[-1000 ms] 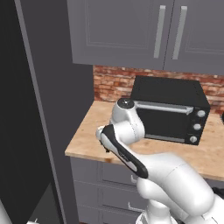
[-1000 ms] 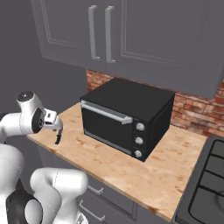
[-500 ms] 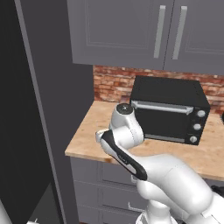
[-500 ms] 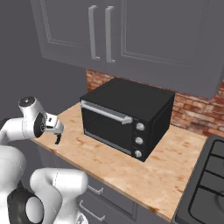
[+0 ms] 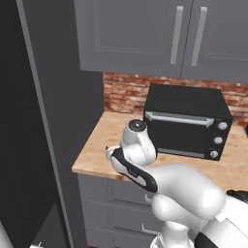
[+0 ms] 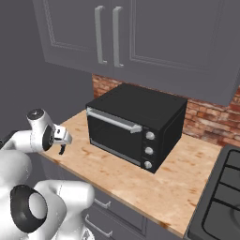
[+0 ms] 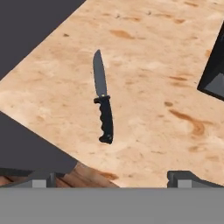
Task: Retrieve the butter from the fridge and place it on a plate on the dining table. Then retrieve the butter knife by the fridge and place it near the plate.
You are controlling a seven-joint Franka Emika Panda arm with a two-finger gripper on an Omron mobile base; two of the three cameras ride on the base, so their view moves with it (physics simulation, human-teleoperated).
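The pincer (image 7: 111, 177) hung over the wood counter (image 7: 166, 65), its jaws spread as wide as they go and nothing between them. Straight ahead of the fingertips (image 7: 41, 178), in the hand view, lay the butter knife (image 7: 103, 99), flat on the counter, well clear of both tips and centred in the gap between them. Its black ribbed handle pointed back toward the pincer, the grey blade away from it. No contact with the knife. Off to one side of the pincer, a dark corner of the toaster oven (image 7: 214, 70) cut into that view.

From the right base view the pincer (image 6: 62, 140) was poised near the counter's (image 6: 154, 187) front left edge, with the black toaster oven (image 6: 136, 126) just beyond it on the counter. From the left base view, the arm's wrist blocked the pincer itself; the oven (image 5: 186, 121) sat behind it, under the grey wall cabinets (image 5: 145, 34).
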